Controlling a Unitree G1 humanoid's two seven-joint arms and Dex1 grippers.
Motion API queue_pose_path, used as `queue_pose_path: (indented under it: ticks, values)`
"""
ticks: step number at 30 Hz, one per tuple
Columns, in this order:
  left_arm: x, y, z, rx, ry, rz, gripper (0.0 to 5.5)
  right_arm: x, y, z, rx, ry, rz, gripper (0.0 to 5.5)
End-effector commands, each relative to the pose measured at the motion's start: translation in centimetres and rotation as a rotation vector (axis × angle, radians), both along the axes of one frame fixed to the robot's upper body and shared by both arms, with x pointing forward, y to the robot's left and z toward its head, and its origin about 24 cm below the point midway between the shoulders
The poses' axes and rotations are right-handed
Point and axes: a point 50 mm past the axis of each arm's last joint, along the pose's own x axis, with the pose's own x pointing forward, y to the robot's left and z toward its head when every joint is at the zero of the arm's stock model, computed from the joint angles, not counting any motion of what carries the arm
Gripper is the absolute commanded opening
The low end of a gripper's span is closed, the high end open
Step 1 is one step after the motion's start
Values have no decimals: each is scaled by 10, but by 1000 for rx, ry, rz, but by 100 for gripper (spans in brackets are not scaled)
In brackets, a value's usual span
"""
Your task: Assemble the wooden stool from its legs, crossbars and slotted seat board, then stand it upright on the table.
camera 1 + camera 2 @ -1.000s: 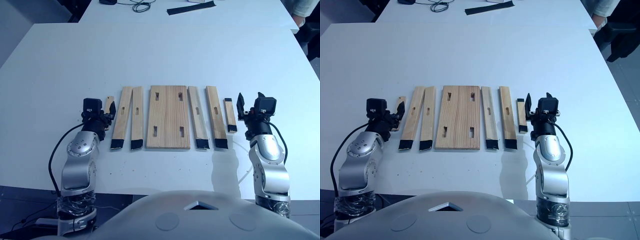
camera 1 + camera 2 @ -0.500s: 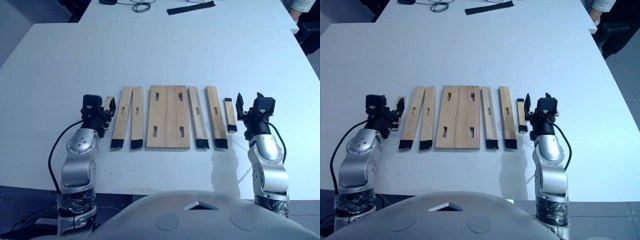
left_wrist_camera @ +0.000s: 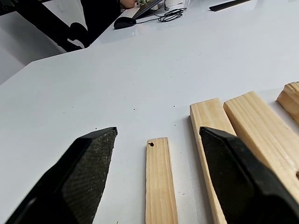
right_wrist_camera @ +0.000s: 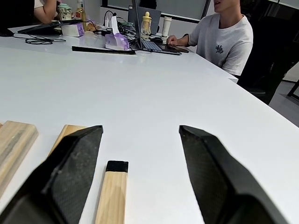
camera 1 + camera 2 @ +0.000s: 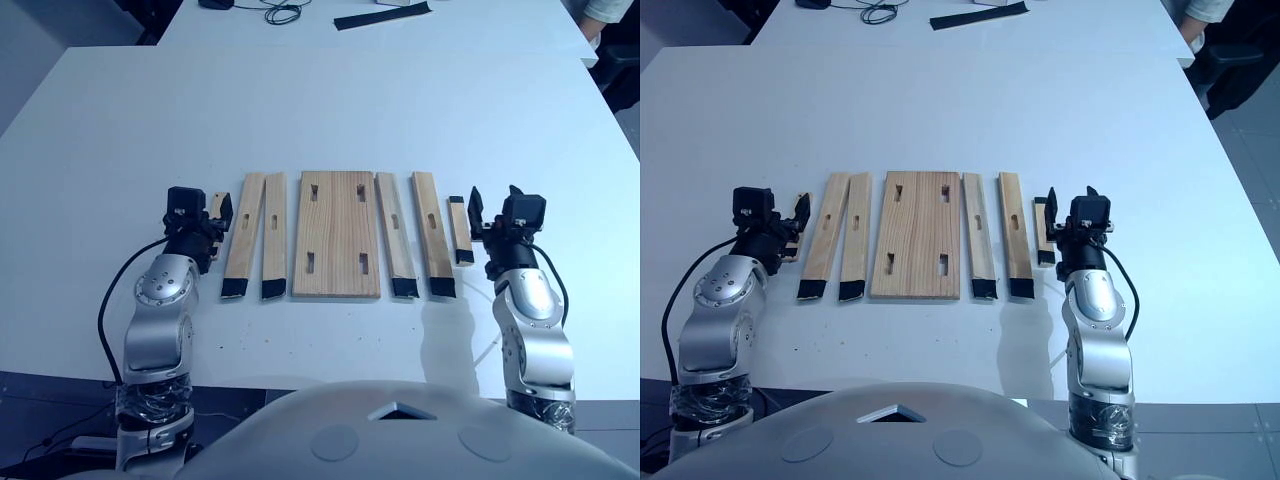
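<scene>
The slotted seat board (image 5: 336, 233) lies flat mid-table. Two wooden legs (image 5: 243, 233) (image 5: 274, 235) lie to its left, two more (image 5: 395, 233) (image 5: 433, 232) to its right. A short crossbar (image 3: 160, 182) lies left of the legs. My left gripper (image 3: 159, 133) is open, low over the table, one finger on each side of this crossbar's near part. A second short crossbar (image 4: 112, 196) with black ends lies right of the legs. My right gripper (image 4: 141, 129) is open at its near end, with the bar below and slightly to the left.
The white table (image 5: 330, 120) has wide free room beyond the parts and to both sides. A second table at the back carries a black strip (image 5: 382, 16) and cables (image 5: 282, 12). People sit at the far table in the right wrist view.
My right gripper has shifted slightly left, toward the right crossbar. My left gripper has edged a little forward along the left crossbar. The wooden parts have not moved.
</scene>
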Motion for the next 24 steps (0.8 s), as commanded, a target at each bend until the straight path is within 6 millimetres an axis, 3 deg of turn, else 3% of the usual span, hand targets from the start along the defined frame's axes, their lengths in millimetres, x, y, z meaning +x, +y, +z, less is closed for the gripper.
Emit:
queue_pose_path:
  ticks: [1,13,20,24]
  values:
    - [4,1,1,11,1,10,328,4,-1,2,-4,-12,-4,304]
    - [6,2,4,-2,32,15,328,4,-1,0,-4,-8,-13,304]
    - [7,10,0,-116,180,18,328,-1,0,-3,-1,2,-32,304]
    - [8,12,-1,-31,268,-64,328,-4,2,-5,2,12,-34,304]
